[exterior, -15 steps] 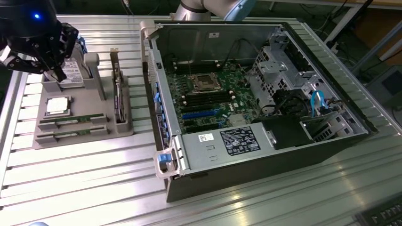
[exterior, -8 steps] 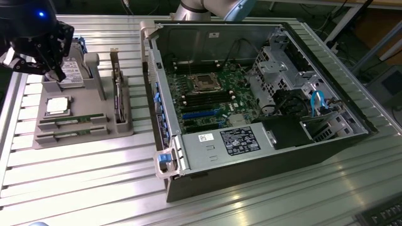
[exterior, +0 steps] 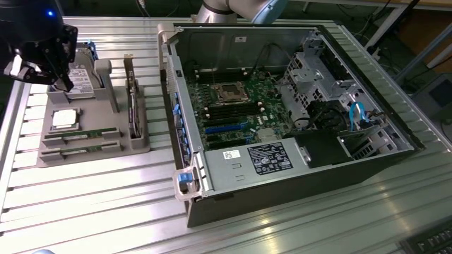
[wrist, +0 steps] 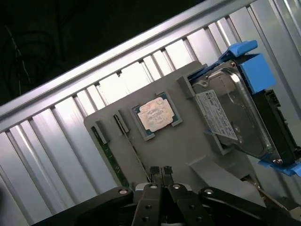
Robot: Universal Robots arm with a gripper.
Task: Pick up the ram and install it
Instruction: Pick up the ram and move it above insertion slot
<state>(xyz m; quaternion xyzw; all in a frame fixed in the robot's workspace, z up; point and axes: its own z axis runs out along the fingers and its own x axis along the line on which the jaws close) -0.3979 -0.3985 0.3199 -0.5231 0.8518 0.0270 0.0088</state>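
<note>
Ram [exterior: 80, 136] lies untouched in near slot of tray [exterior: 95, 159] beside twin stick [exterior: 78, 151]; none fitted in computer case [exterior: 282, 180] yet. Farther back, gripper [wrist: 160, 170] hangs over tray's far end near hard drive [exterior: 79, 80], jaws closed together, holding nothing. Pick-up and install both outstanding.

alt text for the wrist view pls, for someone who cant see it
The shut gripper hangs over a grey tray on a ribbed metal table. The tray holds two ram sticks on edge, a square silver processor and a hard drive in a blue bracket.
</note>
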